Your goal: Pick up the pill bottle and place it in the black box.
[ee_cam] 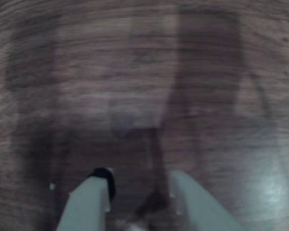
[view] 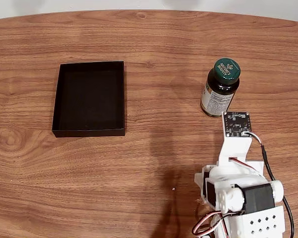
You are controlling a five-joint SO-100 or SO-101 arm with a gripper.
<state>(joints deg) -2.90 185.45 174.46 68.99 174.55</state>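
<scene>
A wooden surface point(view: 159, 44) carries a black box point(view: 89, 98) at left of centre in the fixed view, with bare wood between it and the bottle point(view: 220, 87), which stands upright at upper right. The white arm point(view: 238, 188) rises from the lower right, its camera board just below the bottle. In the blurred wrist view the pincer point(ee_cam: 144, 185) appears open, its two pale fingers point(ee_cam: 89, 202) apart over bare wood grain at the bottom edge.
</scene>
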